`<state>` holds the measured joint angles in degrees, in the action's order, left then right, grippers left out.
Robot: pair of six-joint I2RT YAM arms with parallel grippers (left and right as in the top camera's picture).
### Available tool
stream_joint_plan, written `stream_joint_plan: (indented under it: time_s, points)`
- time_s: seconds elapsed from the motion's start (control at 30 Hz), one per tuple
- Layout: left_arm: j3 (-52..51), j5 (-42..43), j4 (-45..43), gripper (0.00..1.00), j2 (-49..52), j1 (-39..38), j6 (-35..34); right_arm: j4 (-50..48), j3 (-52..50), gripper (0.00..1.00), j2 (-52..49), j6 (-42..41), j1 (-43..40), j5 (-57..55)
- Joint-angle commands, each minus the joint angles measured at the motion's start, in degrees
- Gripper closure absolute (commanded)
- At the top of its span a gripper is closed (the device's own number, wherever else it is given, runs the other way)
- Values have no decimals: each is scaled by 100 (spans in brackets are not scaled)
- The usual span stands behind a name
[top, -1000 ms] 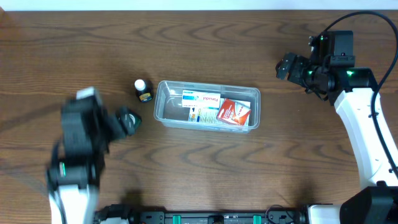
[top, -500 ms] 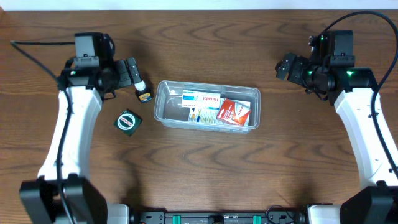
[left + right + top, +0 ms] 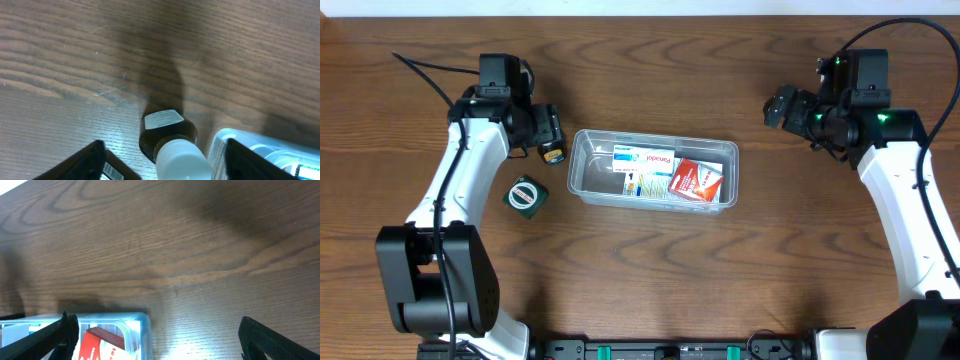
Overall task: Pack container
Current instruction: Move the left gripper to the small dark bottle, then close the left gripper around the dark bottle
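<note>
The clear container lies mid-table and holds a white and blue box and a red box. A dark brown bottle with a white cap stands just off its left end. My left gripper is open above this bottle. In the left wrist view the bottle and its cap sit between the spread fingers, with the container corner beside it. My right gripper is open and empty, right of the container. Its wrist view shows the container corner.
A small green box lies on the wood below the bottle, left of the container. The right wrist view shows the red box through the container wall.
My left arm has swung from the lower left up to the bottle, and its gripper now hangs over it. The right arm and the container have not moved.
</note>
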<state>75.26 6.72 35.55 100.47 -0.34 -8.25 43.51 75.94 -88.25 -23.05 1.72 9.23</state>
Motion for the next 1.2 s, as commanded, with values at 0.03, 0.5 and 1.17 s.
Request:
stream_joint_plan:
  time_s: [0.03, 0.5, 1.17]
  points:
    - [105, -28, 13, 33, 28, -2, 74, 0, 39, 1, 0, -50, -20, 2]
    - [103, -44, 188, 39, 39, -315, 424, 0, 39, 1, 0, -50, -20, 2]
    - [103, -334, 382, 50, 46, -328, 522, 0, 39, 1, 0, -50, -20, 2]
